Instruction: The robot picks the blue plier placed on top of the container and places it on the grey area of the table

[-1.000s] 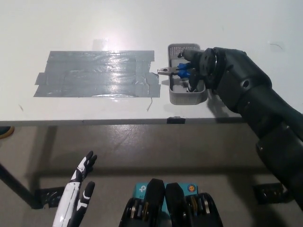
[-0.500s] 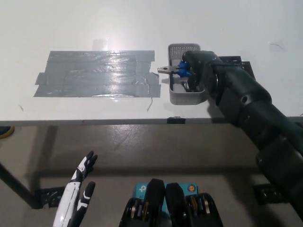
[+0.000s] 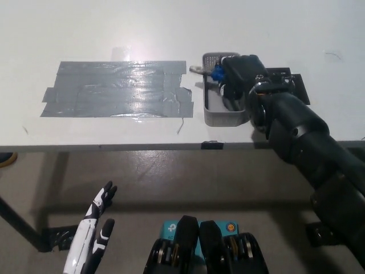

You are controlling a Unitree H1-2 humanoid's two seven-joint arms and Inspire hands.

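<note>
- Since the earlier frame, the black right hand (image 3: 242,71) has moved toward the far end of the grey container (image 3: 223,117), carrying the blue plier (image 3: 210,71) with it.
- Its fingers (image 3: 231,68) are closed around the plier's blue handles; the metal nose pokes out left, over the container's left rim.
- Left of the container lies the grey area (image 3: 117,88) of the white worktop (image 3: 171,23).
- Low at the left, below the worktop edge, the white left hand (image 3: 94,231) rests with fingers apart.
- The letters "AC" show on the teal box at the bottom.

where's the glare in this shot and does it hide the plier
Head view: a bright overhead reflection washes over the grey tape area and the white table behind it. The blue plier sits clear of the glare; the black right hand, not light, hides most of it, above the container.
</note>
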